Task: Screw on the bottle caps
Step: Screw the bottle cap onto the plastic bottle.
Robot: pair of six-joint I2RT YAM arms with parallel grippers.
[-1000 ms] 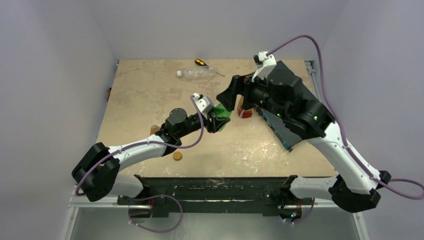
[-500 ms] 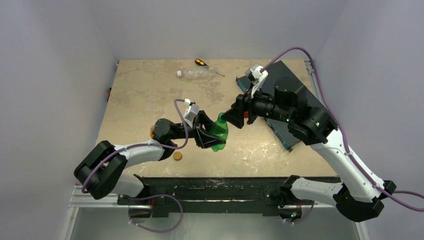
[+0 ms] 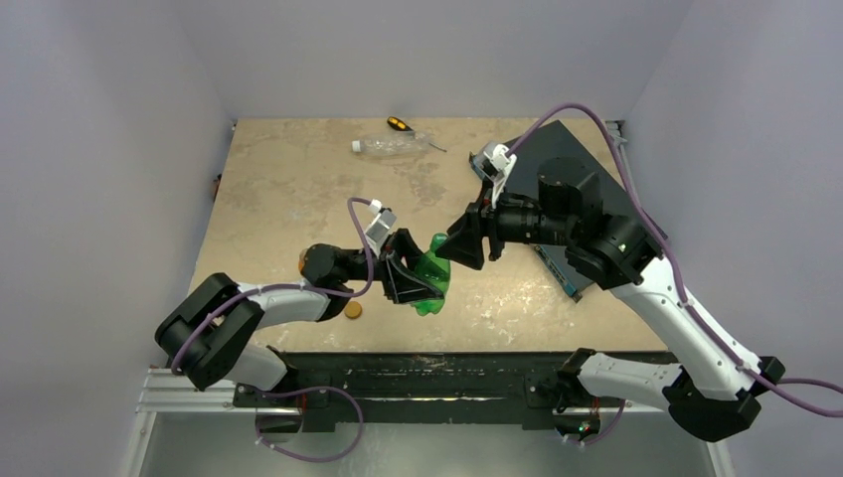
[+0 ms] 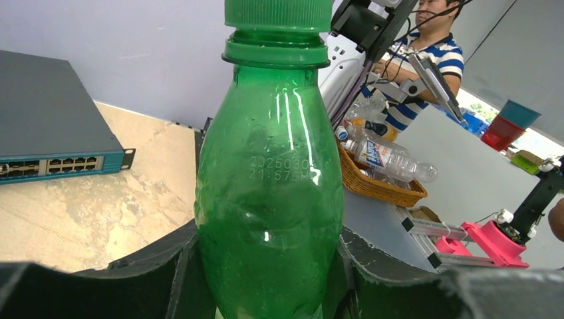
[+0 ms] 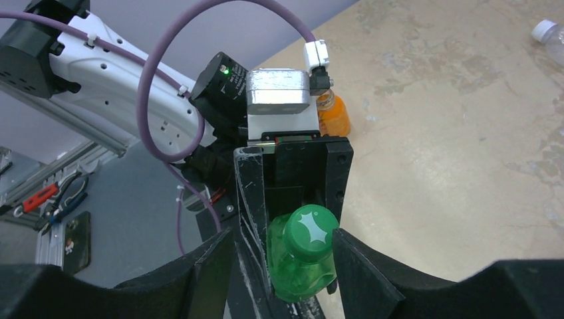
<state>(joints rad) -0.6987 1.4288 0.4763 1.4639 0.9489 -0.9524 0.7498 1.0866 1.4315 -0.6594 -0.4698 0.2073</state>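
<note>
The green bottle (image 3: 432, 273) is tipped toward the right, with my left gripper (image 3: 413, 283) shut on its body (image 4: 269, 199). A dark green cap (image 4: 278, 13) sits on its neck. My right gripper (image 3: 459, 241) straddles that cap (image 5: 309, 229). Its right finger (image 5: 352, 259) touches the cap's side, while its left finger (image 5: 213, 262) stands well apart from it, so it is open. An orange cap (image 3: 352, 310) lies on the table by the left arm. An amber-orange bottle (image 5: 331, 113) stands behind the left wrist. A clear bottle (image 3: 390, 146) with a white cap (image 3: 356, 146) lies at the back.
A black-and-orange screwdriver (image 3: 400, 124) lies beside the clear bottle at the back edge. A dark network switch (image 3: 557, 139) occupies the right side of the table under my right arm, and its port face shows in the left wrist view (image 4: 46, 163).
My right gripper has moved toward the table's front and down onto the bottle's cap and narrowed its jaws. The left arm has drawn the green bottle a little toward the table's front.
</note>
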